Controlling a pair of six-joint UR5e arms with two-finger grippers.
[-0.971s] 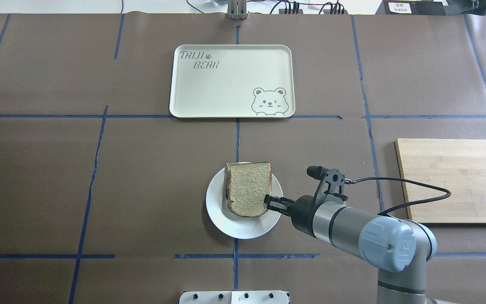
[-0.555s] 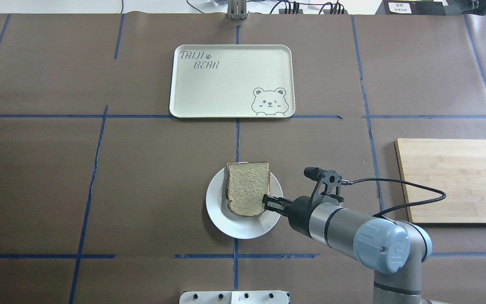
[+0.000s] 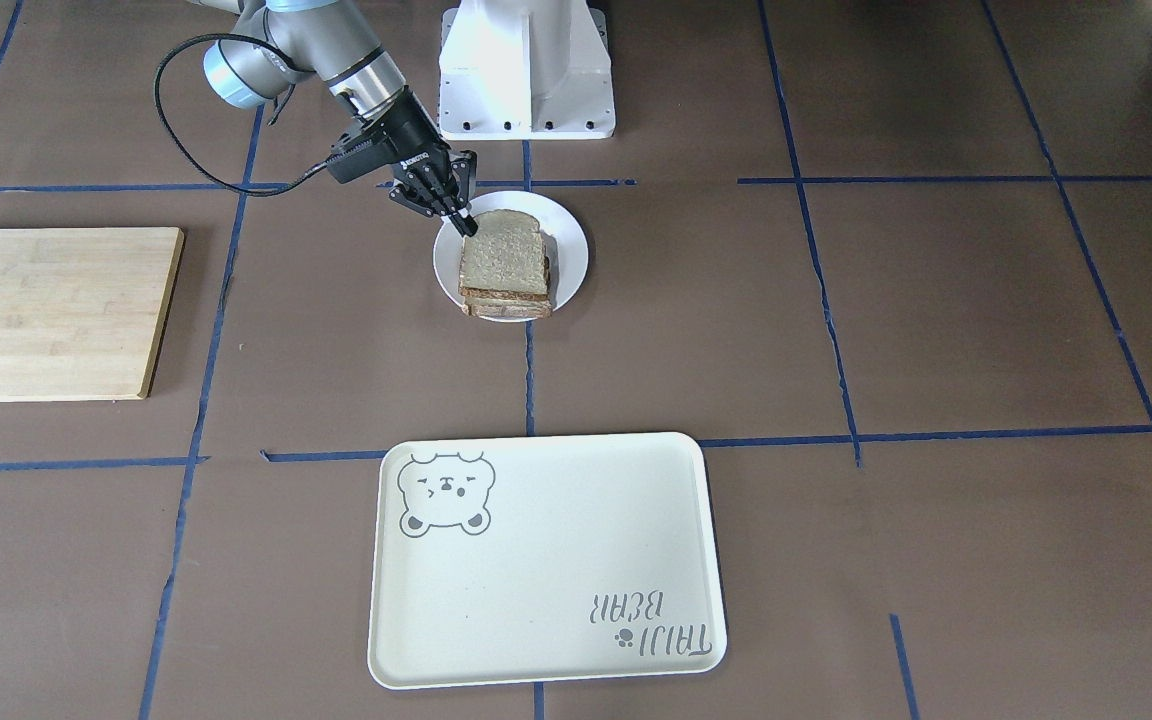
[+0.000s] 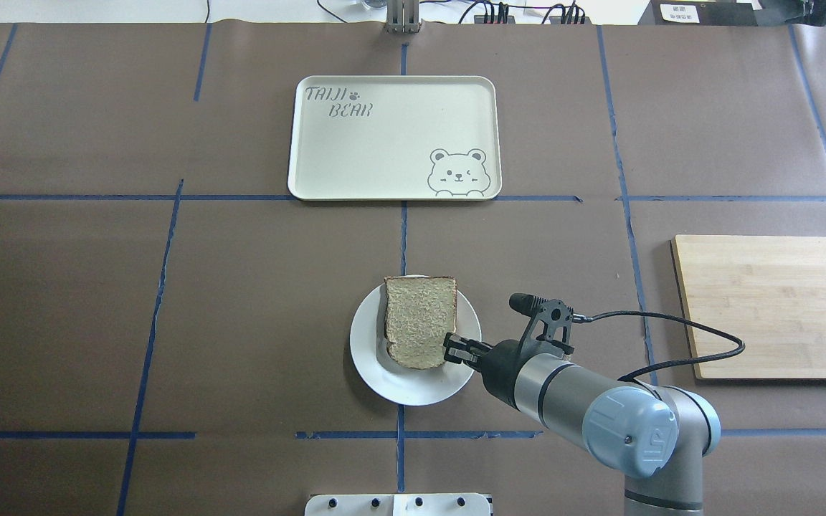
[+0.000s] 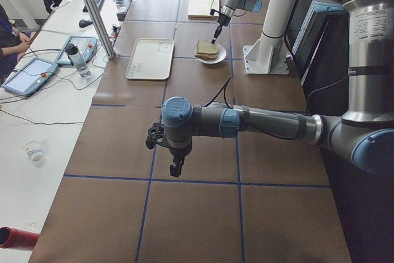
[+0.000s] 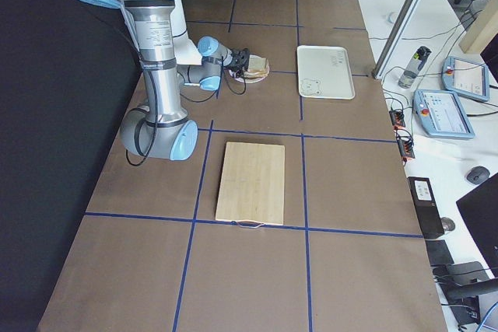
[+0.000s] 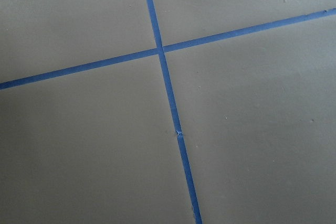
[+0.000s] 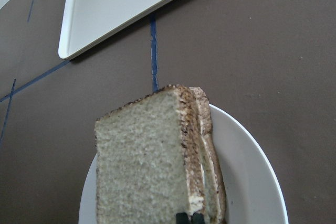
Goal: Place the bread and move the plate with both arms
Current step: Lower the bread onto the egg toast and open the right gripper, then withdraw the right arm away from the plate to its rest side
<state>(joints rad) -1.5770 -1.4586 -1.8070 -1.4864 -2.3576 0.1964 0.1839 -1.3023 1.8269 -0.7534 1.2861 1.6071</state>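
Note:
The bread [image 4: 419, 321] is a speckled brown slice lying level on top of another slice [image 3: 508, 306] on the white plate [image 4: 413, 388]. My right gripper [image 4: 449, 345] is shut on the bread's near right corner, its fingertips [image 8: 189, 217] pinched together at the crust. It comes in low from the right. The front view shows the stack [image 3: 503, 258] on the plate [image 3: 572, 252] and the gripper [image 3: 466, 224] at its corner. My left gripper [image 5: 175, 167] hangs over bare table far from the plate; I cannot tell whether it is open or shut.
A cream tray with a bear drawing [image 4: 391, 136] lies beyond the plate. A bamboo cutting board [image 4: 771, 304] lies to the right. The white pedestal [image 3: 526, 70] stands on the near side of the plate. Blue tape lines [image 7: 168, 93] cross the brown mat.
My right arm has shifted a little to the left and lowered. The bread in its gripper has settled down onto the stack on the plate.

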